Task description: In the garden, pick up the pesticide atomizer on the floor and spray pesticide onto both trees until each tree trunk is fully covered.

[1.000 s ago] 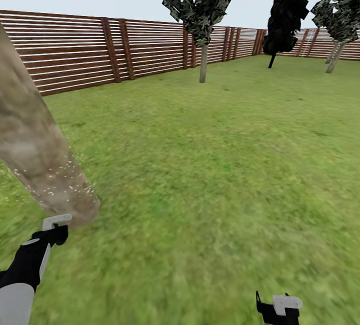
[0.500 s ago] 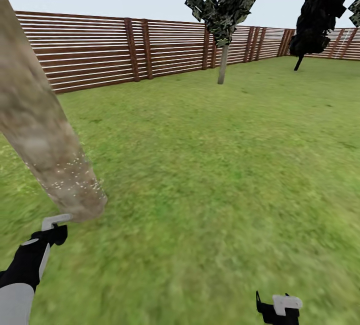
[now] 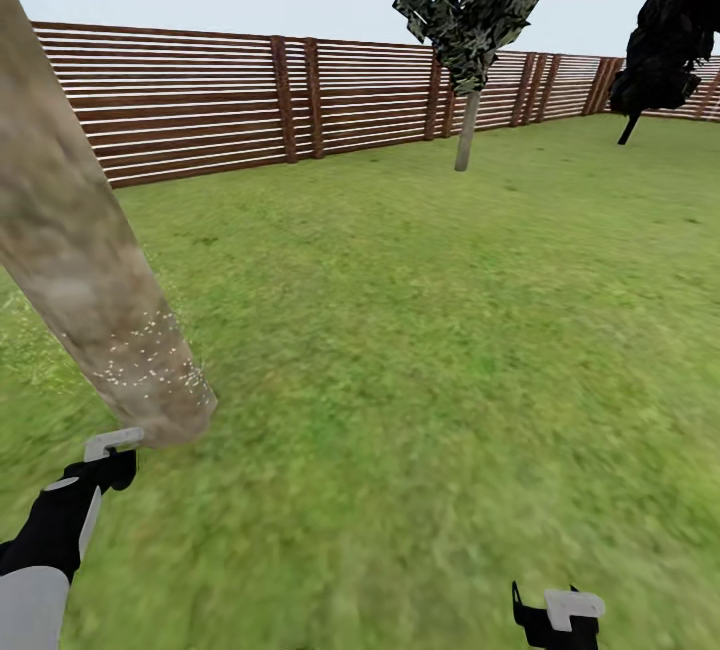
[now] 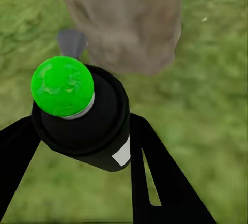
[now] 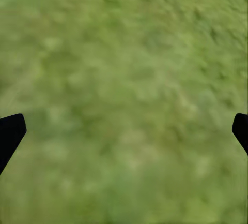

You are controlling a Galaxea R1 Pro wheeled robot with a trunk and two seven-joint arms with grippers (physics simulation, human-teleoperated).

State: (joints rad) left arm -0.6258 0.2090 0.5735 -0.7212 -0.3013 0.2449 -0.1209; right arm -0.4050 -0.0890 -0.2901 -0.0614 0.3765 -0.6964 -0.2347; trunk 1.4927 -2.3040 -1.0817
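Whole head view has slid right versus the earlier frames: fence (image 3: pixel 200 100), thin leafy tree (image 3: pixel 470 40) and dark tree (image 3: pixel 665 30) all sit further right, so the camera turned; both arms hold the same spots in the picture. The trunk's lower end shows as before.

Trunk (image 3: pixel 85 260) is near left, a thick grey-brown column leaning from the upper left down to its base in the grass (image 3: pixel 420 350). White pesticide specks (image 3: pixel 150 365) dot its lower part just above the base.

Left gripper (image 3: pixel 105 460) sits near left, just beside the trunk's base, nearer the robot. In the left wrist view the gripper (image 4: pixel 82 131) is pinching the atomizer (image 4: pixel 85 118): a black finger (image 4: pixel 155 177) presses on each side of the dark bottle. Its long axis runs along the fingers, top end toward the camera, far end toward the trunk base (image 4: pixel 129 22) and grass. The dot on top (image 4: pixel 62 86) reads green here. White label (image 4: pixel 122 154) faces one finger.

Right gripper (image 3: pixel 560 615) is low at near right over grass. In the right wrist view its fingertips (image 5: pixel 10 133) sit at opposite edges, spread wide, with blurred grass (image 5: pixel 124 89) between.
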